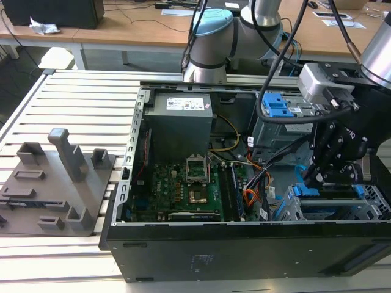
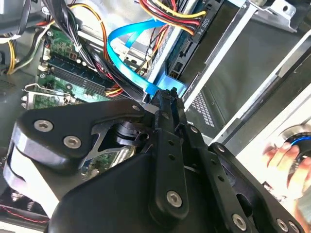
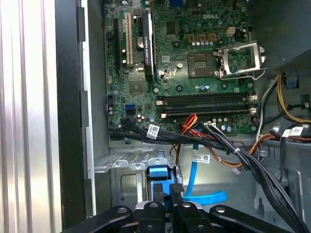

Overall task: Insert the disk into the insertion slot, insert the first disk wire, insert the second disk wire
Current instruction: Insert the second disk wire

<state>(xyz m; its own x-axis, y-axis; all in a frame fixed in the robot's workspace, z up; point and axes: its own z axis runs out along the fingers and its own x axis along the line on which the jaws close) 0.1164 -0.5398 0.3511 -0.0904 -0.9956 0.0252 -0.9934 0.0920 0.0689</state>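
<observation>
The disk, in its bright blue carrier, lies inside the insertion slot, the low grey cage at the case's corner on the exterior view's right. My gripper hangs right over that cage. In both wrist views its black fingers are pressed together on the end of the second disk wire, a light-blue flat cable looping away over the case floor. That cable runs to the gripper, just past the blue carrier. The disk's dark connector edge sits close beyond the fingertips. The first disk wire is hidden.
The open black case holds a green motherboard, a grey power supply, black cable bundles and orange wires. A taller bay with a blue latch stands behind. A grey fixture rests on the slatted table.
</observation>
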